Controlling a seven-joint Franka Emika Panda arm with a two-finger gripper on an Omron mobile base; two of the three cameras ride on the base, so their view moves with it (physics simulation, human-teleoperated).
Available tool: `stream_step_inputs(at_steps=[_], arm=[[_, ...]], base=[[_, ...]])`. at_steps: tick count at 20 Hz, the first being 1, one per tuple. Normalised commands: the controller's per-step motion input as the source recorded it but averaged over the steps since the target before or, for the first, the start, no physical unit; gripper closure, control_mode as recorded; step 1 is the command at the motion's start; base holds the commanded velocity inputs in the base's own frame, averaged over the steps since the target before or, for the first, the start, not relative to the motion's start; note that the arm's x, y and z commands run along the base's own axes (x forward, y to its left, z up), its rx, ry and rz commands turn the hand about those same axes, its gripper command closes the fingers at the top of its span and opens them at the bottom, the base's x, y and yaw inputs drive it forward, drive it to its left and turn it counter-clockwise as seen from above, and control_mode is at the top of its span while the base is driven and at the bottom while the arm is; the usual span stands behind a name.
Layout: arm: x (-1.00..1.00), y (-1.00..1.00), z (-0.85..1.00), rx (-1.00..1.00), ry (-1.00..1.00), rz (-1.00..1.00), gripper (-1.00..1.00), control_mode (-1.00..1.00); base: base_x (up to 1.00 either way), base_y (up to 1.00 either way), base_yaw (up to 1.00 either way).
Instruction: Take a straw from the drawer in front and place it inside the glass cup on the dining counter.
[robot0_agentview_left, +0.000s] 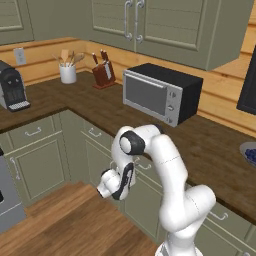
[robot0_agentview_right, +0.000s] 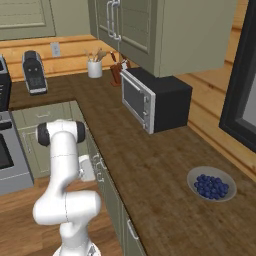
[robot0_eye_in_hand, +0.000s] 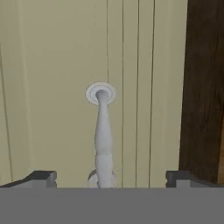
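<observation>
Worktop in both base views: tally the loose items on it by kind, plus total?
Black coffee machine: 1
White crock of wooden utensils: 1
Wooden knife block: 1
Black-and-silver microwave oven: 1
Grey bowl of blueberries: 1
Total: 5

Dark wooden worktop (robot0_agentview_right: 150, 165) carries microwave (robot0_agentview_right: 156, 97), blueberry bowl (robot0_agentview_right: 211, 184), utensil crock (robot0_agentview_right: 94, 67)

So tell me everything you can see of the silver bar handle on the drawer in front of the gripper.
The silver bar handle is a slim, rounded, pale metallic bar fixed by round mounts to the sage-green drawer front, which looks closed. In the hand view it runs lengthwise toward the camera, between the two dark fingertips of the open gripper. The fingertips do not touch it. Dark wood borders the panel.
</observation>
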Motion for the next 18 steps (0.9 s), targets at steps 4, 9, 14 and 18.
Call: stream_step_inputs(at_steps=[4,9,14,18], arm=[[0.42,-0.14,-0.20,0.05,0.00,0.00,-1.00,-1.00],[0.33,-0.07,-0.31,0.04,0.00,0.00,-1.00,-1.00],[0.26,-0.08,-0.25,0.02,0.00,0.00,-1.00,-1.00],[0.03,-0.27,-0.01,0.02,-0.05,0.00,-1.00,-1.00]], base=[[0.00,0.00,0.00],[0.00,0.00,0.00],[0.00,0.00,0.00],[0.00,0.00,0.00]])
